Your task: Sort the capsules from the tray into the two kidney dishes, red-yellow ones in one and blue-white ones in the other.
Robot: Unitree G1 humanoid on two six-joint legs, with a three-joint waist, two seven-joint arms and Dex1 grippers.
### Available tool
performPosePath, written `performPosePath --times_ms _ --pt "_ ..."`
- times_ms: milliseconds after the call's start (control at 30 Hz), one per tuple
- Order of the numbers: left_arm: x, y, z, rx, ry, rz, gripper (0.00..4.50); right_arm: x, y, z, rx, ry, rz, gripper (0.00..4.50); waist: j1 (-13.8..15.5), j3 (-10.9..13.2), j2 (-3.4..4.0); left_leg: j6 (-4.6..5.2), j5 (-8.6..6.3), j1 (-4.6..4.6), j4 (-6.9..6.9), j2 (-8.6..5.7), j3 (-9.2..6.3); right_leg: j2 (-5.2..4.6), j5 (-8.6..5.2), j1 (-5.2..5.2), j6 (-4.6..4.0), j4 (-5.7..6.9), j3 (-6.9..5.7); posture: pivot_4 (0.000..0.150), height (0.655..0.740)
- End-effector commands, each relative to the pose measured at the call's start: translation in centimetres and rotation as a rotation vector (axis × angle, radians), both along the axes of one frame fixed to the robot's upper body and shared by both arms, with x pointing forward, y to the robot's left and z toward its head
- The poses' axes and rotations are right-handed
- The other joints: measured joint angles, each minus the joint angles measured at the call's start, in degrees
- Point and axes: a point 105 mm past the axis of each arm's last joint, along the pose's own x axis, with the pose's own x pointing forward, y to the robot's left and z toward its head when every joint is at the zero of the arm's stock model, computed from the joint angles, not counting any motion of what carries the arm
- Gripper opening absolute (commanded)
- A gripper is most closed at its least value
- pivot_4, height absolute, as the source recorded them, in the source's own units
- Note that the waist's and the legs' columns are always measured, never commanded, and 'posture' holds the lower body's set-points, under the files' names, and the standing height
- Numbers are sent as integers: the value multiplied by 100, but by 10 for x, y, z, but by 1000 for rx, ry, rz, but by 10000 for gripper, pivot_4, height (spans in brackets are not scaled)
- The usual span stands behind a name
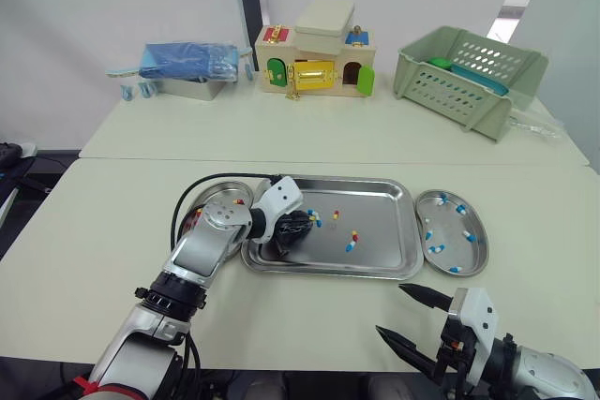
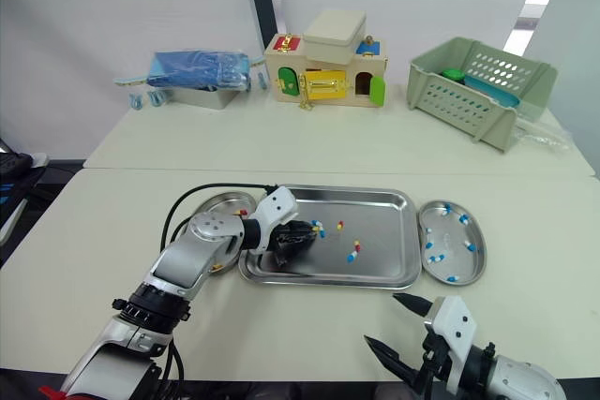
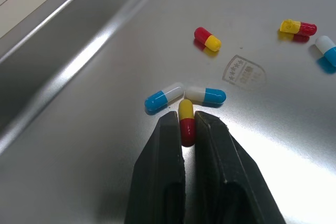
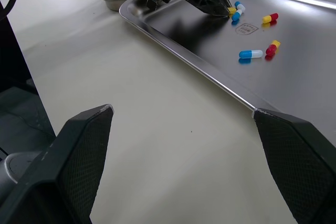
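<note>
A steel tray (image 1: pixel 375 269) lies at the table's middle with several loose capsules on it. My left gripper (image 3: pixel 187 124) is down in the tray's left part, shut on a red-yellow capsule (image 3: pixel 186 122). Two blue-white capsules (image 3: pixel 205 95) lie touching just beyond its tip, and two more red-yellow capsules (image 3: pixel 207 39) lie farther on. The left kidney dish (image 1: pixel 211 197) holds red-yellow capsules. The right kidney dish (image 1: pixel 473 264) holds several blue-white ones. My right gripper (image 1: pixel 412 318) hangs open near the table's front edge, right of centre, with nothing in it.
At the back stand a metal box with a blue bag (image 1: pixel 187 67), a wooden toy house (image 1: pixel 317 61) and a tilted green basket (image 1: pixel 469 77). A black cable (image 1: pixel 183 203) loops over the left dish.
</note>
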Motion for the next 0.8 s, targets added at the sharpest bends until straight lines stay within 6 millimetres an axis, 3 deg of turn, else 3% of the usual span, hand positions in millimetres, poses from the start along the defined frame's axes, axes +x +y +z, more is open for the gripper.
performPosePath --times_ms 33,367,800 --pt "-1 2 12 -6 -24 -2 4730 -1 3 6 10 -33 15 45000 0 0 0 0 0 0 0 0 0 0 0 0 0 0 0 1500 7400" --pt "-12 17 44 -71 -49 30 4730 0 2 5 8 -33 33 45000 -4 0 0 0 0 0 -1 1 -1 0 0 0 0 -1 0 1500 7400" --pt "-7 3 21 -52 -18 23 4730 1 4 7 10 -37 34 45000 7 0 0 0 0 0 -1 0 -1 0 0 0 0 -1 0 1500 7400"
